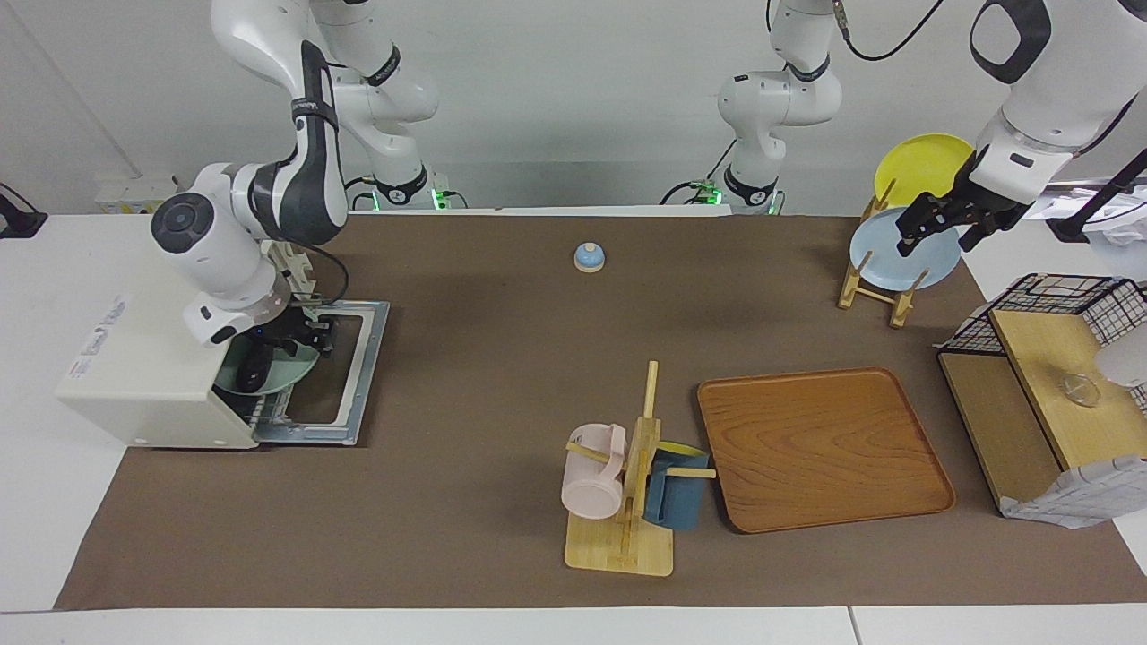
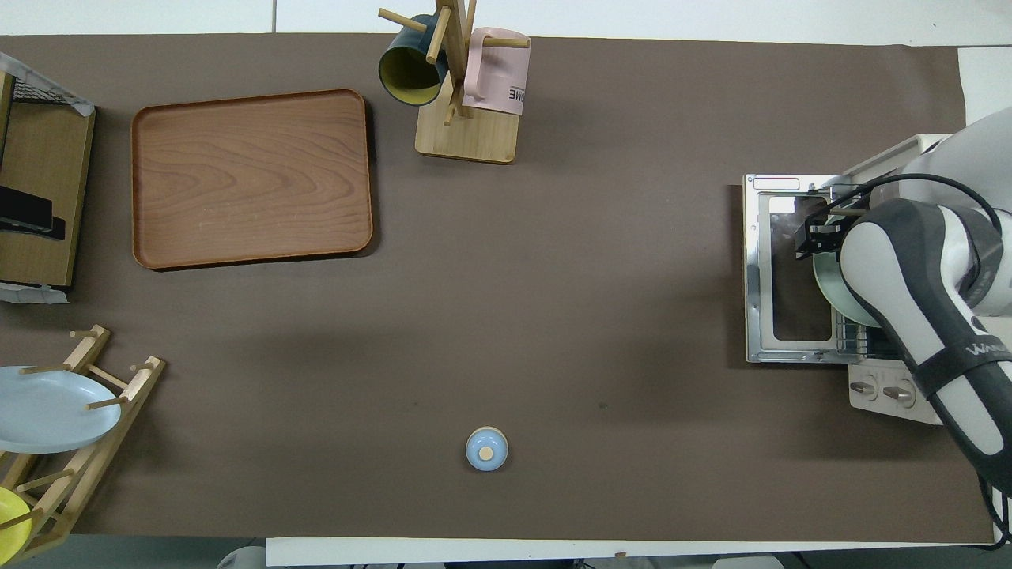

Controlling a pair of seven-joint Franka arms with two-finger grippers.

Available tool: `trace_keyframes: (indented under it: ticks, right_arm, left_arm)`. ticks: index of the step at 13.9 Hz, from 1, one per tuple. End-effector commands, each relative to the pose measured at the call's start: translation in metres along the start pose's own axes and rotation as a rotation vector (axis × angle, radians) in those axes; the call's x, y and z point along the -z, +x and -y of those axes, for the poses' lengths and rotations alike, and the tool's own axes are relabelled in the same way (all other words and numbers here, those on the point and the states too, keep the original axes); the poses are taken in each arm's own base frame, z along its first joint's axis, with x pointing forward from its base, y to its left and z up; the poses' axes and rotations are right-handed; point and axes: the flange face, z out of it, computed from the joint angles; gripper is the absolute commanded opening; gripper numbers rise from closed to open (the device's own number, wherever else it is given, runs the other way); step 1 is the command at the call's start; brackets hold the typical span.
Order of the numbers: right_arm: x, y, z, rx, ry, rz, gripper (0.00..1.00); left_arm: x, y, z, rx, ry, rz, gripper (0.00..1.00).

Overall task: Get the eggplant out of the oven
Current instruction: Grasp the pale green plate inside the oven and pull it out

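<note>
Right gripper: over the oven's lowered door, at the green plate's edge; fingers partly open; whether they are closing cannot be told.
Eggplant: dark, lying on the green plate in the oven mouth, not gripped.
Oven: at the right arm's end of the table, door folded flat.
Left gripper: waiting over the plate rack; fingers fully open.
Risk: glossy skin may slip from a shallow pinch; a low wrist may knock the plate.

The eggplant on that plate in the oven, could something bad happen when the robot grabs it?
Maybe. The eggplant lies on a green plate that sticks out past the oven over the open door, so the right gripper could tip or drag the plate. The glossy eggplant might also slip.
</note>
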Motion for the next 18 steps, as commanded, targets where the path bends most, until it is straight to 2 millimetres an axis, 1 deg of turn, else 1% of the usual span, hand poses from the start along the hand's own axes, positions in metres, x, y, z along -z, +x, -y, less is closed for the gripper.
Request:
trace_keyframes:
  ticks: [1, 2, 3, 4, 5, 7, 8, 9, 10, 11, 13, 14, 15, 17, 18]
  right_arm:
    - [0.005, -0.008, 0.002, 0.003, 0.008, -0.017, 0.57]
    - [0.001, -0.008, 0.003, 0.007, 0.006, -0.01, 0.52]
    - [-0.009, -0.009, 0.001, 0.02, -0.007, 0.008, 0.37]
    - [-0.014, -0.008, 0.001, 0.053, -0.039, 0.018, 0.16]
    - [-0.013, -0.008, 0.003, 0.086, -0.081, 0.019, 0.02]
    - [-0.009, -0.007, 0.025, 0.139, -0.115, 0.02, 0.0]
    - [0.0, -0.003, 0.038, 0.169, -0.144, 0.015, 0.0]
    - [0.007, 0.002, 0.056, 0.185, -0.171, 0.024, 0.0]
    - [0.024, 0.007, 0.089, 0.167, -0.187, 0.016, 0.0]
    - [0.036, 0.007, 0.129, 0.141, -0.197, 0.008, 0.0]
    - [0.054, 0.011, 0.233, 0.032, -0.198, -0.011, 0.0]
    - [0.058, 0.015, 0.281, -0.044, -0.156, -0.002, 0.0]
    - [0.057, 0.012, 0.334, -0.08, -0.1, 0.0, 0.0]
    - [0.032, -0.005, 0.426, -0.122, -0.056, -0.033, 0.0]
    - [0.015, -0.01, 0.468, -0.184, -0.009, -0.063, 0.0]
  left_arm:
    - [0.001, -0.001, 0.003, -0.006, -0.002, 0.011, 1.0]
    - [0.001, -0.001, 0.002, -0.009, -0.002, 0.011, 1.0]
    - [0.001, -0.001, 0.003, -0.006, -0.002, 0.011, 1.0]
    - [0.001, -0.001, 0.002, -0.007, -0.002, 0.011, 1.0]
    - [0.001, -0.001, 0.002, -0.007, -0.002, 0.011, 1.0]
    - [0.001, -0.001, 0.002, -0.007, -0.002, 0.011, 1.0]
    - [0.001, -0.001, 0.002, -0.009, -0.002, 0.011, 1.0]
    - [0.001, -0.001, 0.002, -0.007, -0.002, 0.011, 1.0]
    - [0.001, -0.001, 0.003, -0.006, -0.002, 0.011, 1.0]
    - [0.001, -0.001, 0.002, -0.009, -0.002, 0.011, 1.0]
    - [-0.001, -0.003, 0.006, -0.003, -0.001, 0.026, 1.0]
    - [-0.001, -0.003, 0.016, 0.019, -0.002, 0.025, 1.0]
    - [-0.001, -0.004, 0.03, 0.045, -0.003, 0.025, 1.0]
    - [-0.002, -0.006, 0.042, 0.063, -0.005, 0.036, 1.0]
    - [-0.002, -0.007, 0.046, 0.072, -0.005, 0.037, 1.0]
